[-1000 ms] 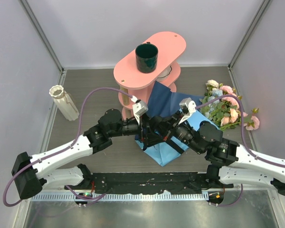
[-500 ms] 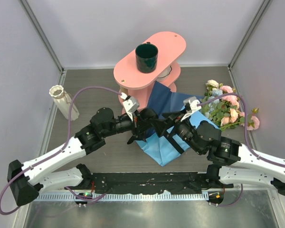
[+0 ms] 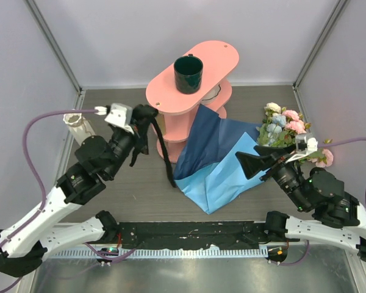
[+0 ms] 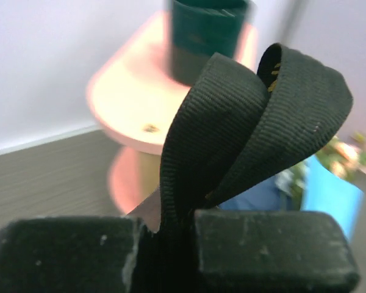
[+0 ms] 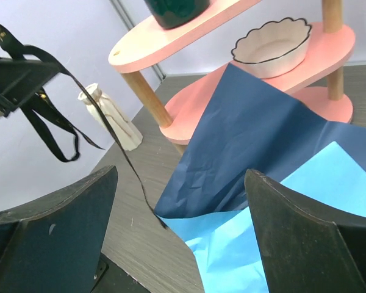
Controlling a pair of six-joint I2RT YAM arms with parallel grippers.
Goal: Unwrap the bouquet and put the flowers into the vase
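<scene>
Grey worktop (image 3: 250, 101) bears spread blue wrapping paper (image 3: 216, 165), with the flowers (image 3: 287, 125) lying at its right and the vase (image 5: 113, 116) standing far left. Left arm (image 3: 85, 171) has jaws clenched on the black ribbon (image 4: 244, 122), held aloft; right arm (image 3: 317, 192) has jaws gaping, empty.

Table (image 3: 140, 204) under paper (image 3: 219, 171), flowers (image 3: 287, 129), vase (image 5: 114, 119), stand (image 3: 216, 58)
</scene>
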